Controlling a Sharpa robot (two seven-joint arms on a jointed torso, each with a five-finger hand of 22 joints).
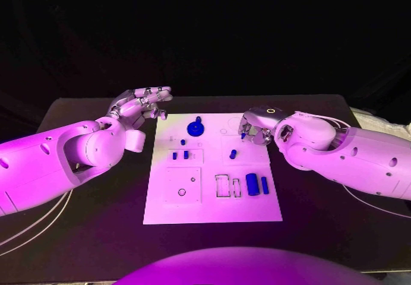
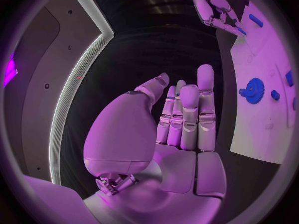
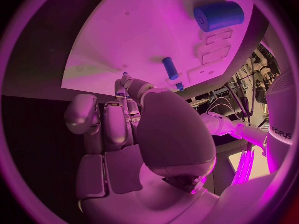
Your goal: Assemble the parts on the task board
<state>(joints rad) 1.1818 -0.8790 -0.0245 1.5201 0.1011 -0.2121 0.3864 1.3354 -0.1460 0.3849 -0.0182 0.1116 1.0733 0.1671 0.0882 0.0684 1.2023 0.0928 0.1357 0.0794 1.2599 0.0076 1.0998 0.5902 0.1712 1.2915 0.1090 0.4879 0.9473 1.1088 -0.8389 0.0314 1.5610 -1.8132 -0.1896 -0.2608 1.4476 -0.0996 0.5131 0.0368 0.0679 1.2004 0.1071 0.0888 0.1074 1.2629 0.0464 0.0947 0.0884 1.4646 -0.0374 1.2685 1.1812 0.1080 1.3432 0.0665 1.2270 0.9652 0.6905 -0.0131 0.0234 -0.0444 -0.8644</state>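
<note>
Lying flat in the middle of the black worktop (image 1: 85,237) is the white board (image 1: 214,205), a rectangular plate with shallow recesses and outlined slots. No writing is legible on the board; on the body's casing, seen in the right wrist view, letters are showing that I am reading only partly, so I am not quoting them.

Blue parts on the board, counted in the head view: one gear (image 1: 196,127) near the far edge, one small piece just nearer than it, two small pegs (image 1: 180,155) standing side by side left of centre, one short pin (image 1: 232,154) at centre right, one thick cylinder (image 1: 252,183) and one thin rod (image 1: 265,185) lying just beside each other at the near right. Seven are lying free in all.

The left hand (image 1: 141,105) is hovering off the board's far-left corner, released, fingers extended and close together, holding nothing; the left wrist view is confirming an empty palm.

The right hand (image 1: 255,126) is hanging over the board's far-right area, fingers curled downward. A small blue piece (image 1: 243,135) is showing at its fingertips; whether it is pinched I cannot tell.
</note>
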